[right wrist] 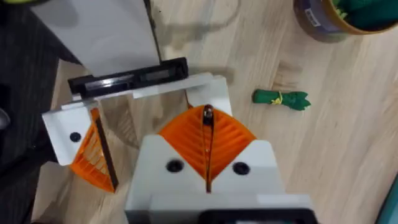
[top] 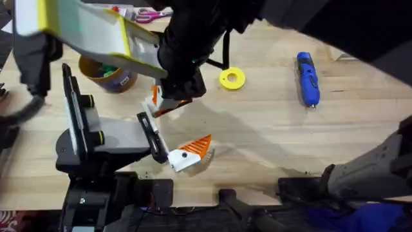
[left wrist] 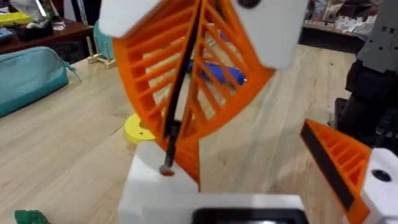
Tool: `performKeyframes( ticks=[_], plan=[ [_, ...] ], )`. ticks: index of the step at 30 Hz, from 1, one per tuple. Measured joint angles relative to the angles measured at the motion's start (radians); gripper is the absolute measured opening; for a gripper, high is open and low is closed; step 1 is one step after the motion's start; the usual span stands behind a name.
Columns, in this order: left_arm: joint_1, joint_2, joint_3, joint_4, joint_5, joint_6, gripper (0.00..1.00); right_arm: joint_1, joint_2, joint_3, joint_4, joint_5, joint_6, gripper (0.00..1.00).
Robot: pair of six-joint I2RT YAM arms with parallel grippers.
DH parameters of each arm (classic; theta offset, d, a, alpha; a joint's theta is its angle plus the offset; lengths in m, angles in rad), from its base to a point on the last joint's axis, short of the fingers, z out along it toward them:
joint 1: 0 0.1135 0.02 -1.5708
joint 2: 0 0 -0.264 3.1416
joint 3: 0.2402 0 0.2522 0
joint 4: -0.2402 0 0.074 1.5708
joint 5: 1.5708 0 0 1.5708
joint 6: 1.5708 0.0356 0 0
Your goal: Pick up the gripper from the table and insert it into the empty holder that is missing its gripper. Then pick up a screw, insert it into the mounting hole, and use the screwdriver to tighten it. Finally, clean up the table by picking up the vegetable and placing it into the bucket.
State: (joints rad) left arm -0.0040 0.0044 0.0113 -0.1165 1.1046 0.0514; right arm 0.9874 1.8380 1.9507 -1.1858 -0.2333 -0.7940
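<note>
Bright even light from above — soft shadows on the table point(top: 270, 135). Near arm point(top: 212, 32) in the overhead view dark and blurred; left-wrist foreground soft, perhaps motion blur.

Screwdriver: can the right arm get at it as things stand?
Likely yes. The screwdriver lies alone on bare table on the right side, apart from the yellow ring. The right tool is shut near the vegetable, so it must open first.

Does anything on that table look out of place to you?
Yes: a small green vegetable lies loose on the wood near the bucket, which already holds green pieces. It looks like a stray left outside.
</note>
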Motion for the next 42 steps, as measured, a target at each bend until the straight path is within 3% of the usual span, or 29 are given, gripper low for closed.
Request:
performKeyframes(
  ticks=[42],
  plan=[
    [0.000,0.000,0.000,0.000,0.000,0.000,0.985,0.000,0.025,0.000,-0.004,0.000,0.000,0.006]
  ],
)
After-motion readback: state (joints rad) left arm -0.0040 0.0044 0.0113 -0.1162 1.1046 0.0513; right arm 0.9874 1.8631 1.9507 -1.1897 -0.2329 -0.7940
